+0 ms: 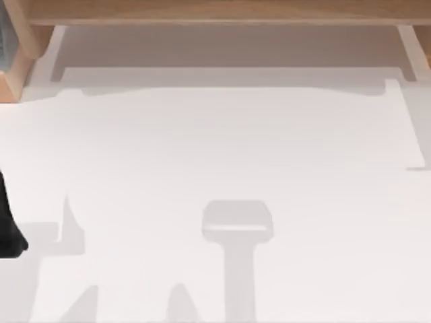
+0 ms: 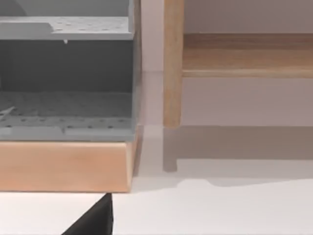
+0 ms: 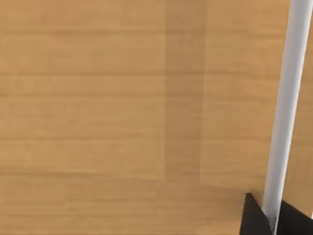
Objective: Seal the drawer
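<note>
Right gripper [image 3: 270, 215] astride the drawer [image 3: 122, 98] front's white handle bar [image 3: 286, 107] (grip firmness unclear), brown wood [image 1: 215, 168] beyond.

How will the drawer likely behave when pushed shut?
The drawer probably slides straight rather than tipping, being set in wooden furniture. Its wood front looks stiff, so a push should transfer. The smooth handle, gripped by the right tool, may slip. Left tool sits far off to the left.
</note>
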